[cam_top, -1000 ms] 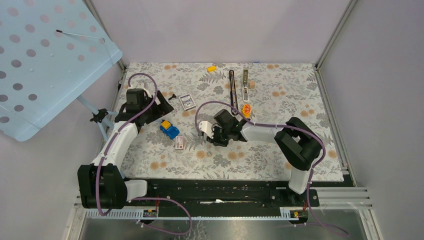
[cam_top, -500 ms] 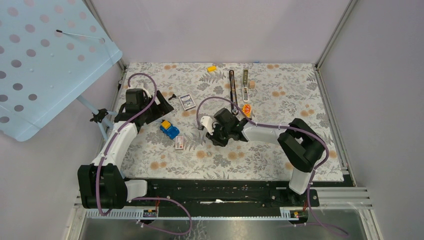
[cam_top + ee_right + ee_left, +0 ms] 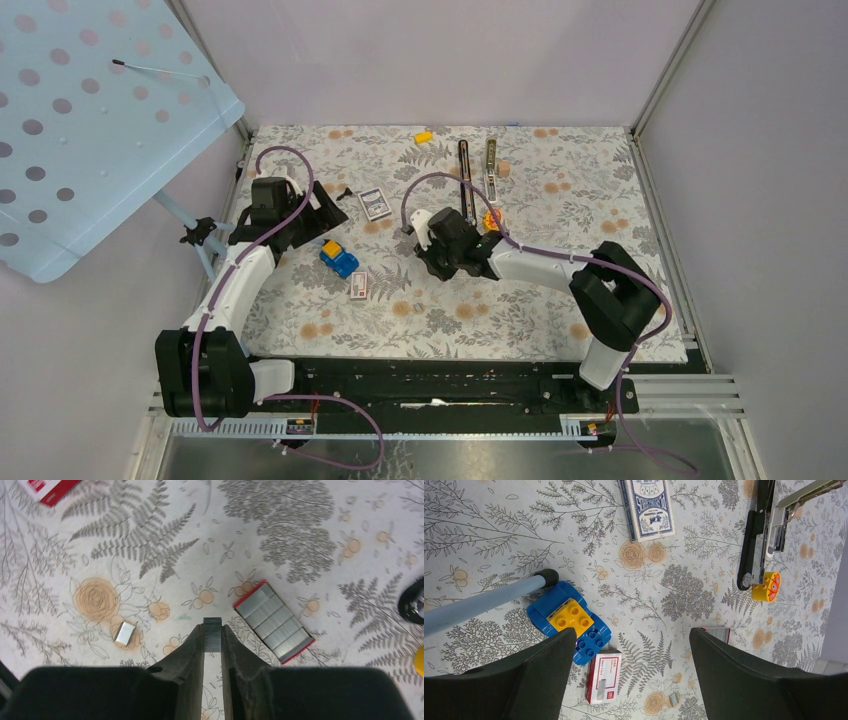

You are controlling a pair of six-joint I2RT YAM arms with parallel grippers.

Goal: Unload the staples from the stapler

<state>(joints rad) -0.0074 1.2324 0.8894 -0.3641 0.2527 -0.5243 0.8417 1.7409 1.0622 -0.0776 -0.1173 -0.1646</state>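
Observation:
The stapler lies open at the far middle of the mat: its black body (image 3: 464,175) and its silvery metal rail (image 3: 491,168) side by side. It also shows in the left wrist view (image 3: 755,540). My right gripper (image 3: 432,243) is near the stapler's close end. In the right wrist view it (image 3: 212,635) is shut on a short grey strip of staples (image 3: 212,624), held above the mat. A loose staple clump (image 3: 124,632) lies to the left. My left gripper (image 3: 633,632) is open and empty, well left of the stapler.
An open red-edged tray of staples (image 3: 274,621) lies just right of the right gripper. A red-white staple box (image 3: 360,285), a blue-yellow toy car (image 3: 339,259), a card box (image 3: 374,203), an orange-yellow block (image 3: 492,220) and a yellow block (image 3: 424,136) lie around.
My right gripper has moved away from the near side, toward the stapler, still shut on the staple strip. The left arm has not moved.

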